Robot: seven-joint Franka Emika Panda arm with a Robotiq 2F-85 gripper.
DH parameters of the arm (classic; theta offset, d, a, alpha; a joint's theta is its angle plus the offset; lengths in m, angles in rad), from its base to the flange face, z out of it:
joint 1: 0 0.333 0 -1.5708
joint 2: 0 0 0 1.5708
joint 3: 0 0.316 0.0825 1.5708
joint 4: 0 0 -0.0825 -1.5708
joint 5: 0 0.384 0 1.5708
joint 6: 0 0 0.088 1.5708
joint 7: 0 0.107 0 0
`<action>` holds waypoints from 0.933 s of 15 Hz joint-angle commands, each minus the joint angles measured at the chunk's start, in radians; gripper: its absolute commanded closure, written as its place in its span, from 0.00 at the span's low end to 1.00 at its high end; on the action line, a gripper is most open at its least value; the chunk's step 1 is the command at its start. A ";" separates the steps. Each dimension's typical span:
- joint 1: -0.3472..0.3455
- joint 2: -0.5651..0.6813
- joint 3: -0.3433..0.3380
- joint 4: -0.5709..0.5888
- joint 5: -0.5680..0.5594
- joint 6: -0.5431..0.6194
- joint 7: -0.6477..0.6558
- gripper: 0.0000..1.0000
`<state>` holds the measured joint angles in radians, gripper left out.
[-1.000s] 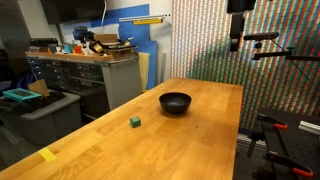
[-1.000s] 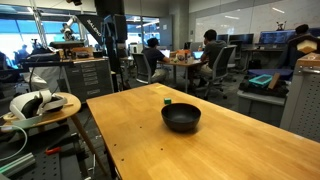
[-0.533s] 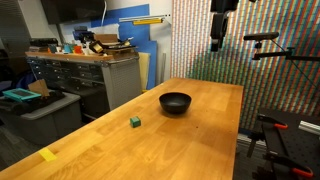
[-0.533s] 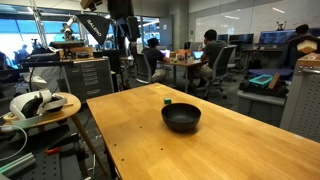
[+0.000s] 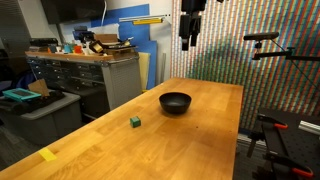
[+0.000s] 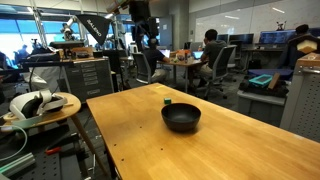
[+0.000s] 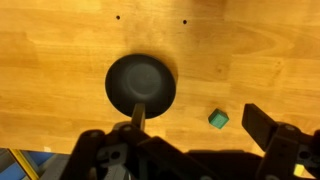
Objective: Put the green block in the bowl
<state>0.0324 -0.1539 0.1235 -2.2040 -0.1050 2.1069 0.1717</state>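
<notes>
While the black Robotiq gripper (image 5: 187, 38) hangs high above the light wooden tabletop (image 5: 195, 145), jaws spread and empty, one tiny dark-green cube (image 7: 218, 119) sits there near one round, shallow matte-black bowl (image 7: 140, 84), not touching it.

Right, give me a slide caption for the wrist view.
Open gripper above black bowl and green block on wooden table.

green block (image 5: 134, 121): one small cube
bowl (image 5: 175, 101): one, black and round
gripper (image 5: 187, 43): one, on one arm (image 5: 191, 6)
yellow tape piece (image 5: 47, 154): one
wooden table (image 5: 190, 150): one
dark dots (image 7: 118, 17) on tabletop: four
</notes>
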 commanded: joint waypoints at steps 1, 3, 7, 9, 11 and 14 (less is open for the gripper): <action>0.018 0.173 0.006 0.172 -0.049 -0.001 0.051 0.00; 0.036 0.250 0.002 0.233 -0.051 0.020 0.053 0.00; 0.075 0.387 -0.006 0.345 -0.052 0.040 0.058 0.00; 0.093 0.449 -0.017 0.404 -0.035 0.052 0.118 0.00; 0.108 0.507 -0.030 0.457 -0.023 0.096 0.190 0.00; 0.133 0.590 -0.061 0.538 -0.013 0.133 0.312 0.00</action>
<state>0.1304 0.3422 0.1023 -1.7831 -0.1350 2.2212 0.3779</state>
